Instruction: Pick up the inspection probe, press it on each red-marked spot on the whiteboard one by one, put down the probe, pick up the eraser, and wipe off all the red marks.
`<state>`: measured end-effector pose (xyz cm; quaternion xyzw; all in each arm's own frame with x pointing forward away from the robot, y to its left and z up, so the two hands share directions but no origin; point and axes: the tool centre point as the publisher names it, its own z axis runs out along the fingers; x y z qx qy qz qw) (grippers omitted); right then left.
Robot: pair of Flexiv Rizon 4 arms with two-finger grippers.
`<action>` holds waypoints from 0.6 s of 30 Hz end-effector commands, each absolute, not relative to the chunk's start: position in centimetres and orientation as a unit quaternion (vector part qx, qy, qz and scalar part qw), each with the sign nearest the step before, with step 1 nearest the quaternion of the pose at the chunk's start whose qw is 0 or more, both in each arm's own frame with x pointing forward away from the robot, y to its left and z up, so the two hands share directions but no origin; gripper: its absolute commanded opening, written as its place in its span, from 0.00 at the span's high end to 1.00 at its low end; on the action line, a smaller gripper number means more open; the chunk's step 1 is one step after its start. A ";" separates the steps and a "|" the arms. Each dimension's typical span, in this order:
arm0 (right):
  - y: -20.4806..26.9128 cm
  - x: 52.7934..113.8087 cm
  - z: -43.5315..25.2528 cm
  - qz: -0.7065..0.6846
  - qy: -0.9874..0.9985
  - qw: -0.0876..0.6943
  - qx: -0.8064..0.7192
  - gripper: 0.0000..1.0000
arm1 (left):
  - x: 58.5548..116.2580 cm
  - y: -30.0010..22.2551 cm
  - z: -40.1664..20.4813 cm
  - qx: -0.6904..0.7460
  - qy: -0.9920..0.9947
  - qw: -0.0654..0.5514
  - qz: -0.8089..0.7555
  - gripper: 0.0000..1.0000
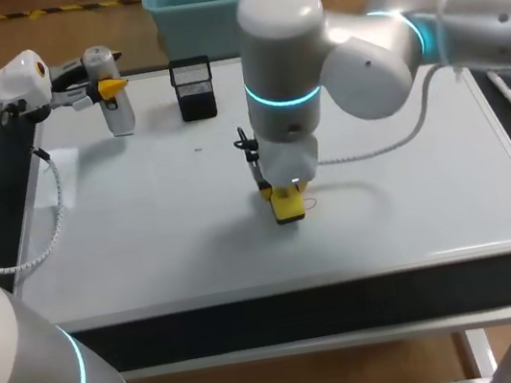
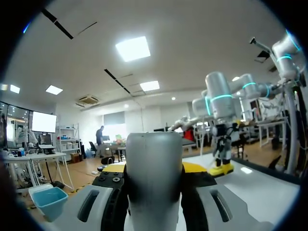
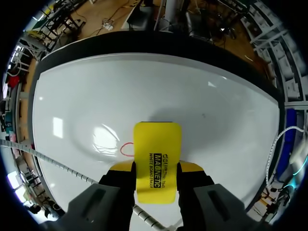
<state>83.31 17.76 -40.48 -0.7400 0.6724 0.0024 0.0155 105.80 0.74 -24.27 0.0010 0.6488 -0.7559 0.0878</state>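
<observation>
While the right claw clamps the eraser, long axis parallel to whiteboard, left claw grips probe.

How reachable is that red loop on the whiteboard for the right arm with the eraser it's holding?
Probably yes. The right claw is shut on the eraser, which appears to be held just above the whiteboard right beside the red loop, with nothing standing between them.

The eraser hides part of the red mark; the probe is cropped.
</observation>
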 end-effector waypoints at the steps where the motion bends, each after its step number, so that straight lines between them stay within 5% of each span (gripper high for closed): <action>1: 17.5 83.4 -41.1 0.009 0.668 0.020 -0.743 1.00 | 106.0 0.8 -24.3 0.003 0.648 0.087 -0.757 1.00; 18: 17.5 84.5 -42.2 0.027 0.646 0.003 -0.763 1.00 | 106.0 0.8 -24.3 0.003 0.648 0.087 -0.757 1.00</action>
